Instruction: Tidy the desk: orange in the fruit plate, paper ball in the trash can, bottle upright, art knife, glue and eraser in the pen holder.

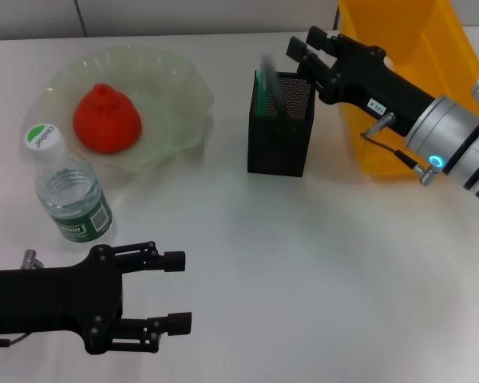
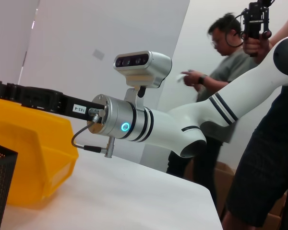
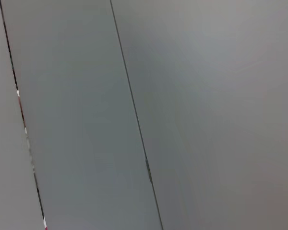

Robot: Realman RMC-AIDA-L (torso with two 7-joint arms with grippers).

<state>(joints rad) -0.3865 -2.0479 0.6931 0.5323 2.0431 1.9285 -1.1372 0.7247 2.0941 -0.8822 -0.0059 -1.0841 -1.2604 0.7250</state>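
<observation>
Now you are working the right gripper (image 1: pixel 302 48) over the pen holder (image 1: pixel 280 124), fingers slightly parted and empty, a blurred green item standing inside; be lifting straight clear of the rim, while the left gripper (image 1: pixel 176 291) is idling wide open near the upright bottle (image 1: pixel 70 193)

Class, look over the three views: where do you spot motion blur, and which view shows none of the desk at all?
Head view: a smeared green-grey item above the pen holder, by the right gripper; the desk looks sharp. Right wrist view: only a grey, softly smeared panelled surface, no desk.
</observation>
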